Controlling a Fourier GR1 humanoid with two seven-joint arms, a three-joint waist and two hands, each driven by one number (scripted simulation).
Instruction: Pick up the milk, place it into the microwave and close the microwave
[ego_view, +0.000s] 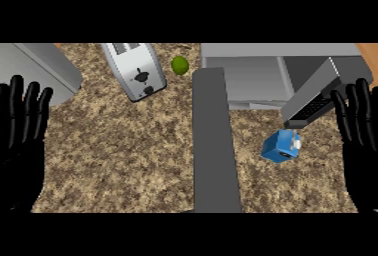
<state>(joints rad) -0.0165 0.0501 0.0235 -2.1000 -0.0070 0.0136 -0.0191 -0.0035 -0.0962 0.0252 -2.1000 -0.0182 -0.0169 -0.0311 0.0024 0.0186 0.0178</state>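
Lying tilted on the speckled table (118, 150), the blue milk carton (281, 147) sits at about four o'clock from centre, below the open microwave (251, 75). Our right hand (357, 130) is nearer, the milk at its nine o'clock, apart. Our left hand (23, 120) rests far at nine o'clock. Both have fingers straight, holding nothing. The microwave door (214, 140) stands between; toaster (135, 70) and lime (179, 65) lie toward eleven and twelve.

My left hand (22, 135) and right hand (360, 135) rest open at the edges, fingers up. The blue milk carton (281, 147) lies on the counter (118, 155), just below the open microwave (251, 75). A toaster (135, 70) and lime (179, 65) sit left of the microwave.
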